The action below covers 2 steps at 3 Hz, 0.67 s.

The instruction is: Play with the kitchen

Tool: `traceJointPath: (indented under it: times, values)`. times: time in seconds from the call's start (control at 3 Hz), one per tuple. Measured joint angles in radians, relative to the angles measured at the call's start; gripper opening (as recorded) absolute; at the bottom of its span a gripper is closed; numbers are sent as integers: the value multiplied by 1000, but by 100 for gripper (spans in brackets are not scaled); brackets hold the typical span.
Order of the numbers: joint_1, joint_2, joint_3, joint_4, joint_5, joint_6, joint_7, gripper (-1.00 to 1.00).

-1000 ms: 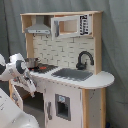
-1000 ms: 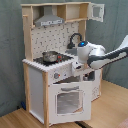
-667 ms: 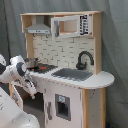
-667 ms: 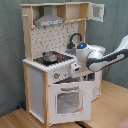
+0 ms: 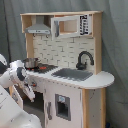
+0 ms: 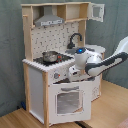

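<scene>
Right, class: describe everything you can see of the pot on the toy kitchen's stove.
The pot is small, shiny and metallic-looking, sitting upright on the stove at the counter's hood end, under the grey range hood. In the first exterior view it shows rounded silver sides. Its inside looks silvery grey in the second exterior view. Nothing but the stove touches it; the gripper is lower, at the kitchen's front.

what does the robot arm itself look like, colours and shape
The arm is white, made of thick rounded segments with dark bands at the joints. In the second exterior view a bulbous white wrist carries a blue mark on top, with dark grey parts beneath it. In the first exterior view the same white rounded links show.
</scene>
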Motion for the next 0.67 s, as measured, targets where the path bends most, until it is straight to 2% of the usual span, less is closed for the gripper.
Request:
traceJointPath:
  times: [0.67]
  values:
    - [-2,0,75,7,43,112,156,-100]
